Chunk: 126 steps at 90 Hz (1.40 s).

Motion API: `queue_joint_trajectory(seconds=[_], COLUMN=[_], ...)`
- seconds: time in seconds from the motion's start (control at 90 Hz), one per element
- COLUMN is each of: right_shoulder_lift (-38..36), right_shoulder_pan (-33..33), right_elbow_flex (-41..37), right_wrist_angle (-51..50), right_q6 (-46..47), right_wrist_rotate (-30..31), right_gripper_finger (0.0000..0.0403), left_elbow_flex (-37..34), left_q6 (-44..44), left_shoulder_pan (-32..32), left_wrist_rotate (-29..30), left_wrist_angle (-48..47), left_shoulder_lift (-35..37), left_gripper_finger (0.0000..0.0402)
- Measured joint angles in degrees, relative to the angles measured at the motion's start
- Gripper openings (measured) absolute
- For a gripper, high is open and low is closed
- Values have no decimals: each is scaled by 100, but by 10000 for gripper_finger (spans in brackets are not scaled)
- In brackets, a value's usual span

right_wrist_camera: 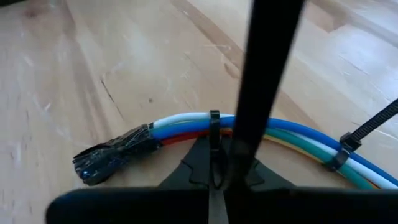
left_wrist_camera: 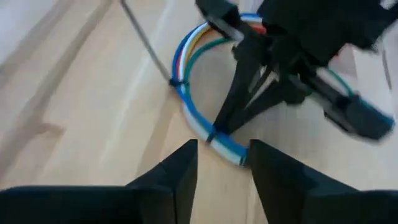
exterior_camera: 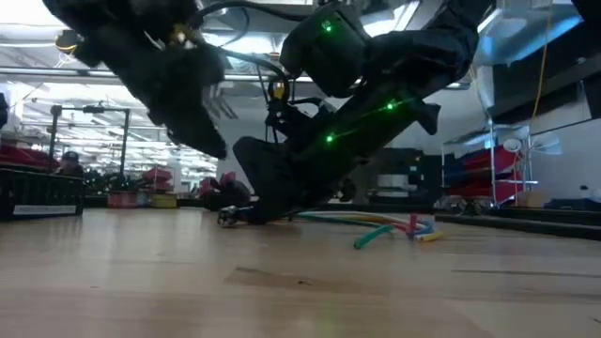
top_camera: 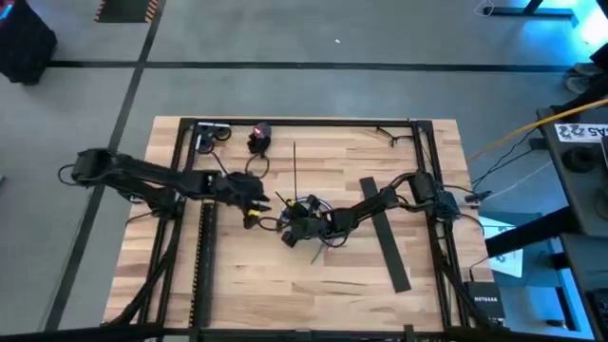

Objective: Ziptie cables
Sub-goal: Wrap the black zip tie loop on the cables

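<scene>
The cables (left_wrist_camera: 186, 93) are a curved bundle of blue, white, yellow, red and green wires lying on the wooden table (top_camera: 237, 285); one end is wrapped in black tape (right_wrist_camera: 109, 158). Two black zip ties circle the bundle. One (left_wrist_camera: 173, 81) has a long tail (top_camera: 295, 166) pointing toward the far edge. My right gripper (right_wrist_camera: 214, 177) is shut on the other (right_wrist_camera: 214, 124), near the taped end. My left gripper (left_wrist_camera: 222, 148) hovers open above the table just left of the bundle, a finger on either side of that end in its wrist view. My right gripper pinches the zip tie (left_wrist_camera: 212, 132) between its two fingertips where it wraps the bundle near the taped end. The fingers (left_wrist_camera: 239, 93) slant down from the table's right side and lie across the cables. The bundle rests on the table. A dark strip (right_wrist_camera: 267, 62) rises from between the fingers.
A long flat black bar (top_camera: 385, 233) lies on the table beneath the right arm. A small device with a red light (top_camera: 258, 139) and a small round part (top_camera: 211, 136) sit at the far left. Black frame rails (top_camera: 204, 275) run along the table's sides.
</scene>
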<state>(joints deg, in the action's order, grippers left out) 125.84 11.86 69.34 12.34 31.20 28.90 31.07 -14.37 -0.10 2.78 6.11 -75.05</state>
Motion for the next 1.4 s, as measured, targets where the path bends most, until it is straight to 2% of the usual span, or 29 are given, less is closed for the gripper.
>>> queue_joint_trajectory(seconds=[0.222,0.711,1.011,1.167,1.333,1.4], right_shoulder_lift=[9,9,9,9,9,9], right_shoulder_pan=[-29,-26,-26,-26,-26,-26], right_elbow_flex=[-2,-2,-2,-2,-2,-2], right_wrist_angle=[88,120,124,127,135,151], right_q6=[0,-2,2,4,7,44], right_wrist_rotate=[-60,-26,-23,-14,-6,-11], right_gripper_finger=[14,14,14,14,14,14], left_elbow_flex=[2,6,10,78,120,126], left_q6=[-75,-348,-519,-649,-373,-291], left_shoulder_pan=[-102,-113,-146,-135,-140,-139], left_wrist_rotate=[-213,-19,138,140,205,210], left_wrist_angle=[1752,2435,2863,3151,3162,3101], left_shoulder_lift=[-1102,-1271,-1870,-1967,-1967,-1958], left_gripper_finger=[147,148,145,111,25,8])
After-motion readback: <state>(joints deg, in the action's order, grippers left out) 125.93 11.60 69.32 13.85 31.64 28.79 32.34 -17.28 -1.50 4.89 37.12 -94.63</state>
